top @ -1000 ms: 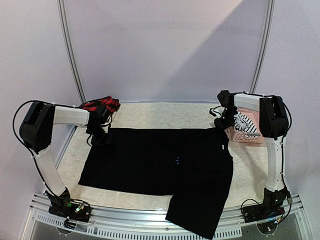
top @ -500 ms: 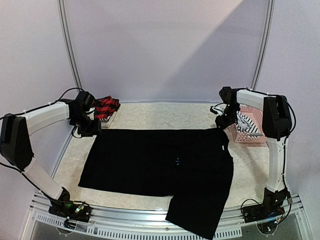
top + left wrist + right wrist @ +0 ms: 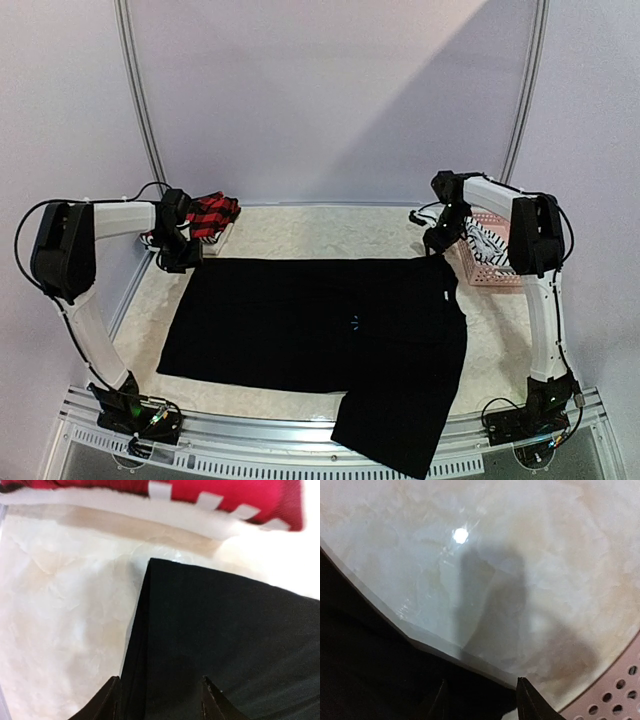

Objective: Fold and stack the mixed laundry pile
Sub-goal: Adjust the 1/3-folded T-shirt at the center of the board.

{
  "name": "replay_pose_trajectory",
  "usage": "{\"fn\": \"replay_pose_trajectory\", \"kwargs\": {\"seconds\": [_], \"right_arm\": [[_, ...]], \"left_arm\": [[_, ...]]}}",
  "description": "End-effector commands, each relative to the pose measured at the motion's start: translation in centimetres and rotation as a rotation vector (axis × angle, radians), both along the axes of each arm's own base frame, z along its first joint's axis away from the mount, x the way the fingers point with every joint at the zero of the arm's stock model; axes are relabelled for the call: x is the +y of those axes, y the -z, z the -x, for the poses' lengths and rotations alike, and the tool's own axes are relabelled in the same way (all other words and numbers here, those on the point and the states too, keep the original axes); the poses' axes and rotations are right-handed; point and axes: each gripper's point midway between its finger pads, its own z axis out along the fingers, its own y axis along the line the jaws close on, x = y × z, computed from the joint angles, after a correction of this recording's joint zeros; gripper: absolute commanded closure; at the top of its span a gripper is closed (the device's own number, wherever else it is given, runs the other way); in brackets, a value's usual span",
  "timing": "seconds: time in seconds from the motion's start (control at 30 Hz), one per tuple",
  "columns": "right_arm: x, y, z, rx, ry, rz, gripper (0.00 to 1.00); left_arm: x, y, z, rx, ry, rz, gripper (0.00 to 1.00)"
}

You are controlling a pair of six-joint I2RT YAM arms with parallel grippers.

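Across the middle of the frame, your black T-shirt (image 3: 320,320) is spread flat on the table (image 3: 320,228). Your left gripper (image 3: 160,700) is at its upper left corner and your right gripper (image 3: 480,700) at the upper right, both with jaws apart and gripping nothing.

Black T-shirt (image 3: 320,320) on a cream marbled tabletop (image 3: 330,232), with red plaid and pink at the far corners.

The T-shirt is solid black apart from a small blue print near its middle and a small white tag near its right edge. The tabletop is glossy cream with faint beige veining, like marble. At its far left corner, the plaid piece (image 3: 212,213) is bright red crossed with black, over a white strip. At the far right corner, a pale pink perforated basket (image 3: 495,272) holds a black-and-white striped tank top (image 3: 490,245). The left arm (image 3: 120,215) and right arm (image 3: 495,192) are white with black joints. The wall (image 3: 330,100) behind is pale lilac-grey, and the rail (image 3: 300,440) along the near edge is silver.
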Motion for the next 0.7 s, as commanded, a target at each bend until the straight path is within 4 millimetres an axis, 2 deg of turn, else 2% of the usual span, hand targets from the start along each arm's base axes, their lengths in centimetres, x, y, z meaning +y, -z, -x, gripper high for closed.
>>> {"fn": "replay_pose_trajectory", "kwargs": {"seconds": [0.0,0.17,0.33,0.5,0.67], "right_arm": [[-0.9,1.9,1.3,0.083,-0.039,0.051,0.55],[-2.6,3.1,1.2,0.083,-0.046,0.153,0.59],[-3.9,4.6,0.1,0.056,-0.032,0.237,0.73],[-4.9,5.1,-2.0,-0.018,-0.002,0.307,0.79],[-4.5,4.9,-3.6,-0.059,0.030,0.285,0.77]], "left_arm": [[0.3,0.3,-1.2,-0.020,-0.008,0.023,0.47],[0.4,1.5,-0.9,0.004,-0.012,0.019,0.47],[-0.2,2.6,-1.1,0.023,-0.015,0.053,0.50],[-0.3,2.4,-2.3,-0.004,-0.015,0.058,0.51],[-0.5,1.1,-3.2,-0.039,0.000,0.058,0.51]]}}
